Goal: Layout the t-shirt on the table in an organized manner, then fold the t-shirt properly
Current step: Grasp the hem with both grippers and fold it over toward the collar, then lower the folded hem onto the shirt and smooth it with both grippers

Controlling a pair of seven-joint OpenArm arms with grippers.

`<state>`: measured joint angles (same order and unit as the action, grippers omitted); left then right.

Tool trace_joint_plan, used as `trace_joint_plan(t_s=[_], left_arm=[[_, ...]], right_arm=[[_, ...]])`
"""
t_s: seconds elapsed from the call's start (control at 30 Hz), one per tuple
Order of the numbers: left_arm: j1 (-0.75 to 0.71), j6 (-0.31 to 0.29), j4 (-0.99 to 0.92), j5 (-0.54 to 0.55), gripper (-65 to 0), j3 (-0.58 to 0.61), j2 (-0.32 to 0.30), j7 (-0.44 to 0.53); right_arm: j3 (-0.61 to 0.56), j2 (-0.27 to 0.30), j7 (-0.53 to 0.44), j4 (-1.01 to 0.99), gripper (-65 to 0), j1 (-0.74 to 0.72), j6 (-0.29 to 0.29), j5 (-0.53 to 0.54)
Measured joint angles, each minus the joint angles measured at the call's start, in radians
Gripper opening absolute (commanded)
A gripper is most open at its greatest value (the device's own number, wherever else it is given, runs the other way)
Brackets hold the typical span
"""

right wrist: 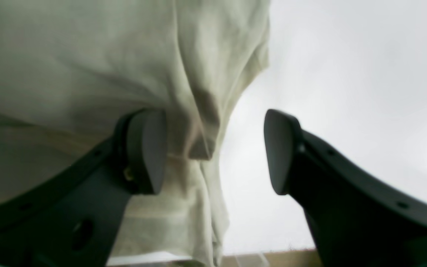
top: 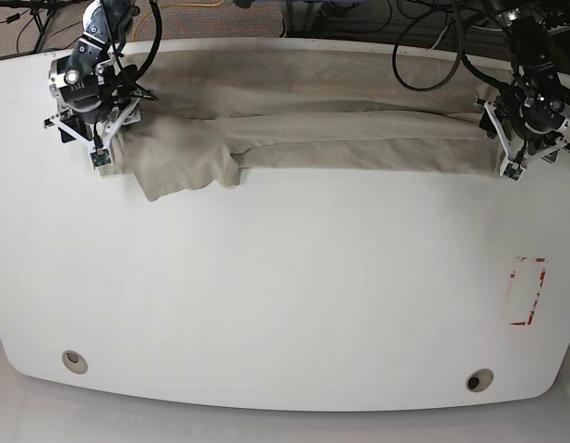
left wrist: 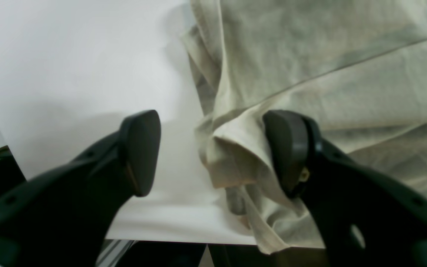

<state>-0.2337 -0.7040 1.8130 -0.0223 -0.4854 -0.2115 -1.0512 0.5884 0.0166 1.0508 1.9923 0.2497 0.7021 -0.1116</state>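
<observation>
Beige t-shirt point(top: 303, 125) lies stretched along the table's point(top: 285, 295) far edge.

t-shirt point(top: 303, 129) stretched along the table's point(top: 285, 286) far edge, one end effector at each end

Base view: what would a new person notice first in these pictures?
First, the t-shirt: a long, rumpled beige band across the far edge of the white table, one sleeve flopped out at the view's left. Next, the grippers at its two ends: the left gripper and the right gripper both stand open, with cloth lying below the jaws. A red tape mark sits near the table's right edge.
</observation>
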Motion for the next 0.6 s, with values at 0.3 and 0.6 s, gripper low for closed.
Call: trace_joint_plan(t_s=[0.3, 0.6], left_arm=[[0.005, 0.0, 0.127, 0.0, -25.8, -0.004, 0.0, -0.003], [0.059, 0.004, 0.091, -0.009, -26.2, -0.012, 0.032, 0.004]], right_arm=[[0.026, 0.003, 0.001, 0.007, -30.0, -0.031, -0.002, 0.186], [0.031, -0.021, -0.002, -0.014, -39.6, -0.06, -0.003, 0.27]])
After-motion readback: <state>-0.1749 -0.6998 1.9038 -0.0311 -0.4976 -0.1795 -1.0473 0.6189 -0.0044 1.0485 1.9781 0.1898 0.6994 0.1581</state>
